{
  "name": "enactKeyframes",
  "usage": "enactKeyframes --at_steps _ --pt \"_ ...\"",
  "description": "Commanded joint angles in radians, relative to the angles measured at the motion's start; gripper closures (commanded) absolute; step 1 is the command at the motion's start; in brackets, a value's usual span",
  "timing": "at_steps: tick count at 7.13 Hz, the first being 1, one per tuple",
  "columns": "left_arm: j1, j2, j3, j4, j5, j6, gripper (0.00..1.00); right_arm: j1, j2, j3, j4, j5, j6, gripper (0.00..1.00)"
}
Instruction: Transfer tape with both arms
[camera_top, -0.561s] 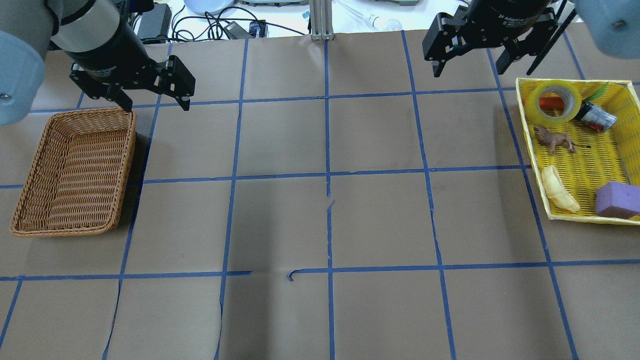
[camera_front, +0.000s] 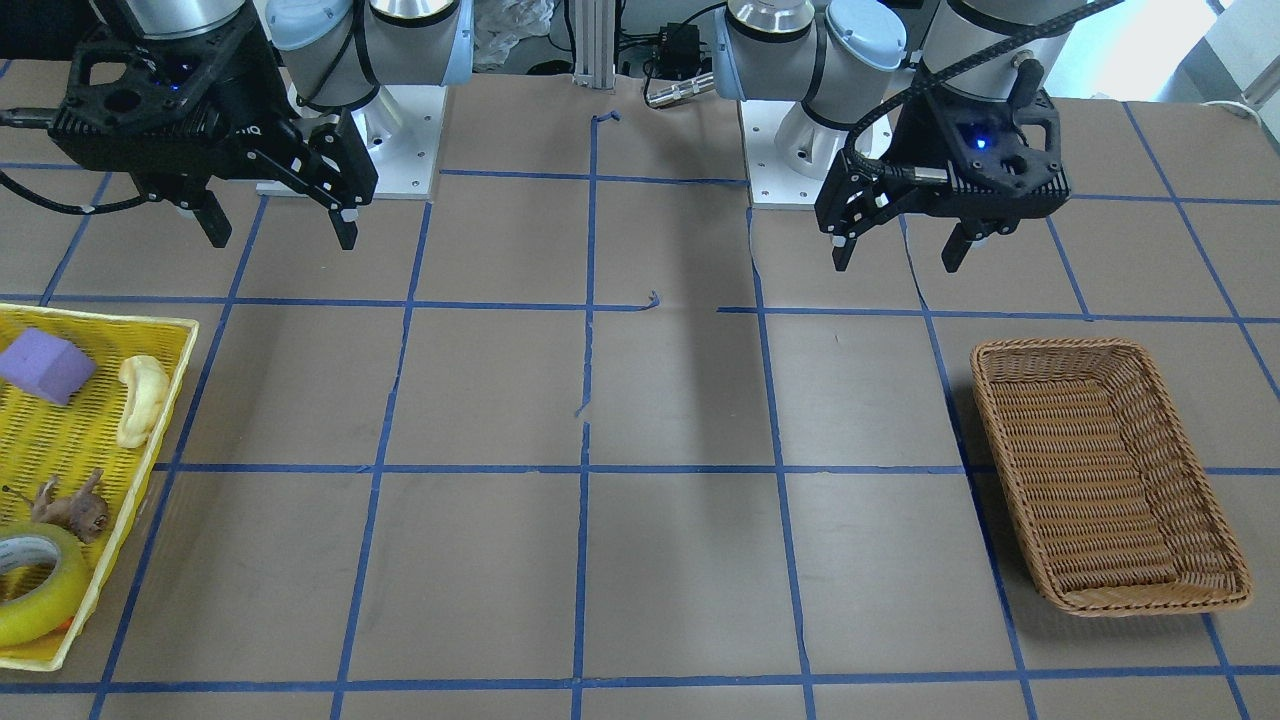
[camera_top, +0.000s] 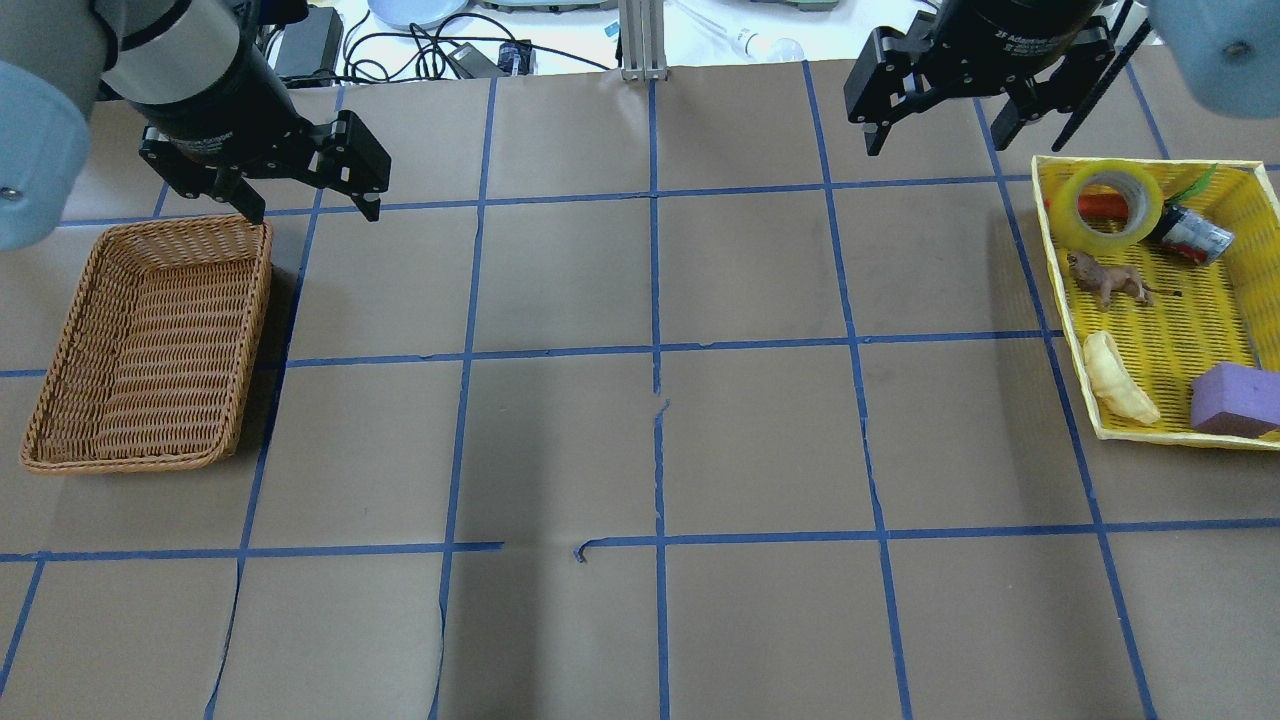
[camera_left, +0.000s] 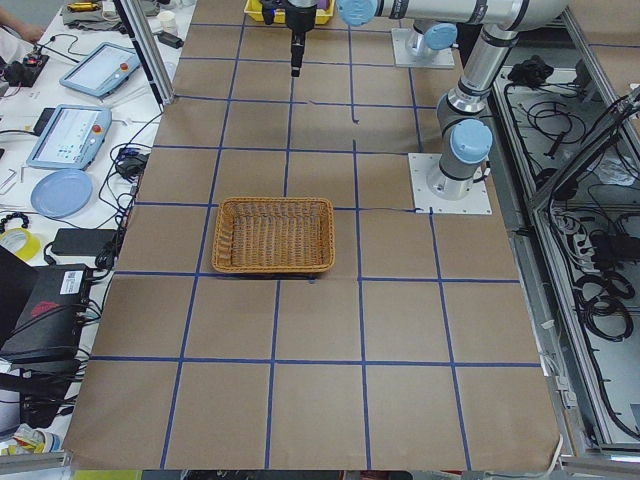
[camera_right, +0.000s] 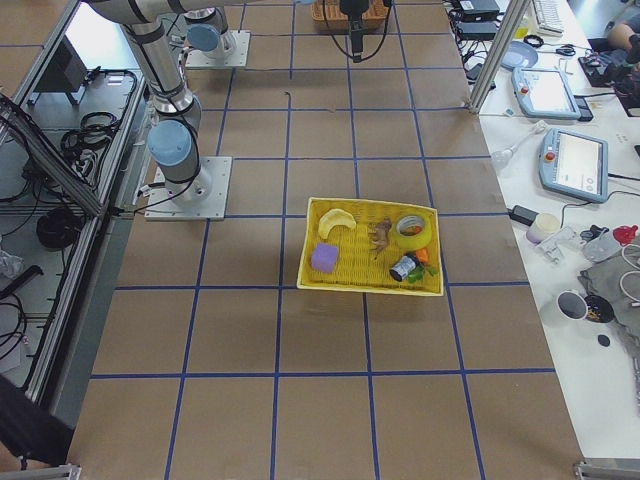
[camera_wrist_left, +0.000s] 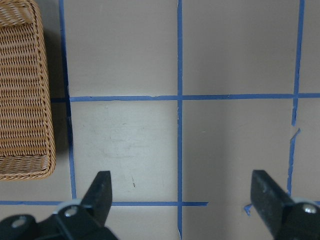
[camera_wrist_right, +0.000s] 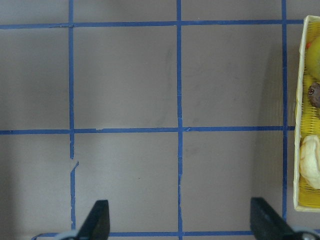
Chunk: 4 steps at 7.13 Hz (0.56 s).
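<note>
while tape (camera_top: 1110, 205) sits in yellow tray (camera_top: 1190, 320), brown-paper table (camera_top: 560, 450) blue-gridded; both jaws spread; cluttered desk (camera_left: 25, 110) beside, maybe tablets (camera_left: 65, 135).

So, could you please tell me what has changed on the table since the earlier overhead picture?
Nothing has visibly changed. The left gripper and the right gripper hang open and empty above the table, and the glossy yellow tape roll lies untouched in the yellow mesh tray.
</note>
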Motion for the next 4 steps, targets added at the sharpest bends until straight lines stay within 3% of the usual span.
enactKeyframes --at_steps 1,4 --pt "0.001 0.0 0.0 0.0 0.0 0.0 0.0 0.001 -0.002 0.001 0.001 0.0 0.0 0.0" --pt "0.001 0.0 0.0 0.0 0.002 0.0 0.0 0.005 -0.002 0.002 0.002 0.0 0.0 0.0"
